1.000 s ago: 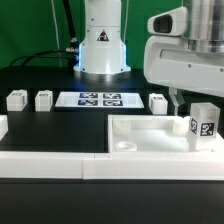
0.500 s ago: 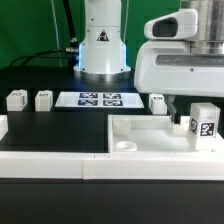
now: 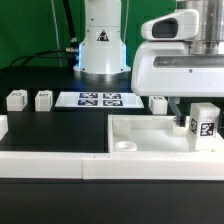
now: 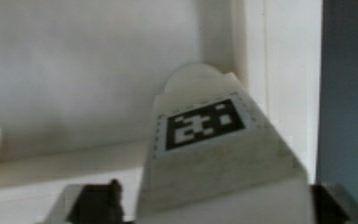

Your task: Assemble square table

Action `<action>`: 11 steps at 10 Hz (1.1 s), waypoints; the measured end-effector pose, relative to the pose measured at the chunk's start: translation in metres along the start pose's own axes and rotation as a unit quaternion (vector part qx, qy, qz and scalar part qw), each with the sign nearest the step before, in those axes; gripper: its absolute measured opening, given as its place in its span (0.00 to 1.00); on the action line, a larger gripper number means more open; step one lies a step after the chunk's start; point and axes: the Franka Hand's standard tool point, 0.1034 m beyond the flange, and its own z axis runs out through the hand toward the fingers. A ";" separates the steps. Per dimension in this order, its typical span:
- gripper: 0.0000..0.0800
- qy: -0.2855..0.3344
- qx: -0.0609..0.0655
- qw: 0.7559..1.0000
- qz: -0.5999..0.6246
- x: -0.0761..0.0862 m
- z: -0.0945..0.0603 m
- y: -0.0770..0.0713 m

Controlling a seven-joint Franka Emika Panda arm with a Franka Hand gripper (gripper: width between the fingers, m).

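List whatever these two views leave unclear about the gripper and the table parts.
- Wrist view: the two-finger gripper shows only blurred dark fingertips, cut off by the frame edge. Whether they press the white tag-marked block leg cannot be told.
- Exterior view: the arm's white housing hides only part of the fingers.
- Exterior view: the large white square tabletop is cut off at the right edge.
- Exterior view: tags on the three small white legs are too small to read.

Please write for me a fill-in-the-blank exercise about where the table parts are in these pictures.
Outside the large white square plastic tabletop, ____ small white tag-marked block legs rest on the black table.
In the exterior view, the marker board has two of them on its ____.
The fourth leg stands on the tabletop, between the fingers of the ____.
Missing words: three; left; gripper.
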 end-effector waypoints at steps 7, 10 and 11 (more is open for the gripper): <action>0.36 -0.017 -0.017 0.922 0.386 -0.001 0.003 0.005; 0.36 -0.021 -0.025 0.803 0.595 -0.005 0.002 0.006; 0.36 -0.016 -0.021 0.752 0.658 -0.006 0.002 0.005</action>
